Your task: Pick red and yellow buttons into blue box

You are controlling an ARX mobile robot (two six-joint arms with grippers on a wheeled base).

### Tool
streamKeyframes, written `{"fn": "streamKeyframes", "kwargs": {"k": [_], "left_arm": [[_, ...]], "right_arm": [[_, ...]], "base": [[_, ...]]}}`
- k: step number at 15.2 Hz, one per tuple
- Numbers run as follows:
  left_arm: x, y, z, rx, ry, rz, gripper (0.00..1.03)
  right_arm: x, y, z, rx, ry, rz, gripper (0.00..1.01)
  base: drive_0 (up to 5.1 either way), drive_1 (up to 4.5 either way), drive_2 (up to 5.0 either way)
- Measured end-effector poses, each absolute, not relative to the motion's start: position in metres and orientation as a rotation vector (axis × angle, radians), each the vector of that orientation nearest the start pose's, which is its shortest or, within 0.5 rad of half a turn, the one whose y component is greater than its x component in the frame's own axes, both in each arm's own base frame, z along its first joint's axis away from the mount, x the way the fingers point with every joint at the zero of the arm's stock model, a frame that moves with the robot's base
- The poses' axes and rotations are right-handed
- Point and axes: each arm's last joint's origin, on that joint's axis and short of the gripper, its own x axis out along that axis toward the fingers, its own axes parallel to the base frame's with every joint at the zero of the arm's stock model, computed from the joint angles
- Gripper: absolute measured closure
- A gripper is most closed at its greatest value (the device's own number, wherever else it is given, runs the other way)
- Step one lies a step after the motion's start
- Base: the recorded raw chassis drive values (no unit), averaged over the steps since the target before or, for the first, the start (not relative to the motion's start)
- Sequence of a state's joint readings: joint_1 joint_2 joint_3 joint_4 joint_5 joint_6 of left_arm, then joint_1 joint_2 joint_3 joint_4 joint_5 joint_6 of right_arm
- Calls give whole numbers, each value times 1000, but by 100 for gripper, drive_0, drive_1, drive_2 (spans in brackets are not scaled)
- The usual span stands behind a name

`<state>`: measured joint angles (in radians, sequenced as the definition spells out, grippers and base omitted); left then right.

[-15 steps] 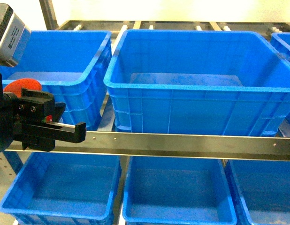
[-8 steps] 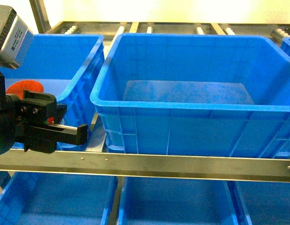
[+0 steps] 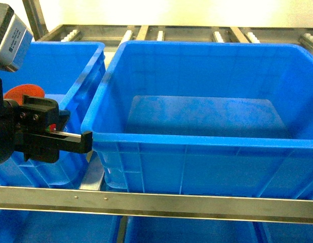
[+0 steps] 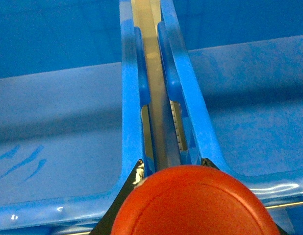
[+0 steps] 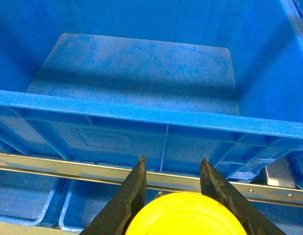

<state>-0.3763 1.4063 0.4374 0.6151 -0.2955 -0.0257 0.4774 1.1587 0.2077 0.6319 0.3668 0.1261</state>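
Observation:
The blue box [image 3: 197, 136] fills the middle of the head view, its floor bare. At the left edge my left gripper [image 3: 70, 136] is shut on the red button [image 3: 24, 92], level with the box's front left corner and just outside its rim. In the left wrist view the red button [image 4: 195, 205] fills the bottom between the fingers of the left gripper [image 4: 172, 162], above the gap between two crates. My right gripper [image 5: 173, 161] is shut on the yellow button [image 5: 183, 215], in front of the blue box [image 5: 141, 115] and lower than its rim. The head view does not show the right gripper.
A second blue crate [image 3: 60, 66] stands to the left of the box, with a narrow gap between them. A metal shelf rail [image 3: 156, 200] runs across in front, with more blue crates [image 3: 187, 230] on the level below. Roller tracks [image 3: 146, 33] lie behind.
The head view has closed in on the shelf: the blue box looks larger and the rail sits lower. The left gripper keeps its place in view, still holding the red button.

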Motion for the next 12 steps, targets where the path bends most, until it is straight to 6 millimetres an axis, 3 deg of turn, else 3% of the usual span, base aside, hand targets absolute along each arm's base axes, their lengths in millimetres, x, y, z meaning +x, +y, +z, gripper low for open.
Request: {"fn": "streamKeyframes", "kwargs": {"k": [6,9,12], "left_arm": [[240,-86,163,92,336,-76,78],[240,-86,163,91,335,-76,78],[240,-86,163,91,335,-77,78]], "right_arm": [[181,82,150,-8,302,107,71],[213,85,157,-32,310,137,71],[259,87,196,-34,228,118,71]], "base": [[0,0,0],[0,0,0],[0,0,0]]}}
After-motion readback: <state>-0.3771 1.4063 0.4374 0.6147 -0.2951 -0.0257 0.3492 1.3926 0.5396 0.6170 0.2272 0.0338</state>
